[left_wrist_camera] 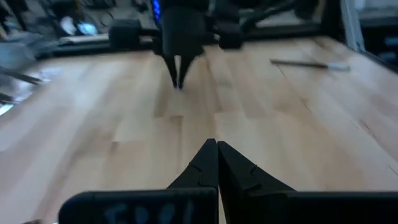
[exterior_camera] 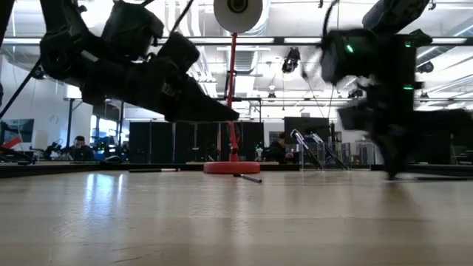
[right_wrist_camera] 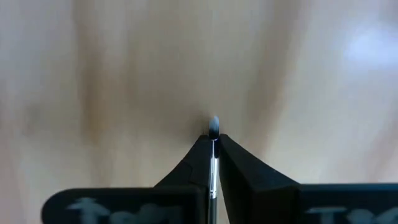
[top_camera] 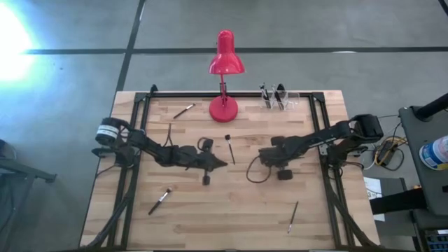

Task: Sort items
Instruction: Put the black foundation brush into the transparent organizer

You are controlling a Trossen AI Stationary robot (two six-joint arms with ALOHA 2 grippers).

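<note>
Thin brushes lie scattered flat on the wooden table: one (top_camera: 184, 110) near the lamp base, one (top_camera: 229, 148) mid-table, one (top_camera: 160, 201) near-left and one (top_camera: 292, 217) near-right. More stand in a clear holder (top_camera: 278, 98) at the far edge. My right gripper (top_camera: 264, 157) (right_wrist_camera: 213, 138) points down at the table right of centre, shut on a brush. My left gripper (top_camera: 224, 164) (left_wrist_camera: 217, 148) hovers level at mid-table, shut and empty, pointing at the right gripper (left_wrist_camera: 179, 74). My right gripper pinches a brush between its two fingers at the silvery ferrule (right_wrist_camera: 213, 158), coming from above with the fingers along the brush. The small bristle tip (right_wrist_camera: 213, 124) sticks out past the fingertips toward the table. The handle shows between the fingers.
A red desk lamp (top_camera: 225, 59) stands on its round base (top_camera: 224, 109) at the far middle of the table. Black rails (top_camera: 129, 140) frame the table's left, right and far sides. Bare wood lies in the near middle. Equipment (top_camera: 430, 140) sits off the right edge.
</note>
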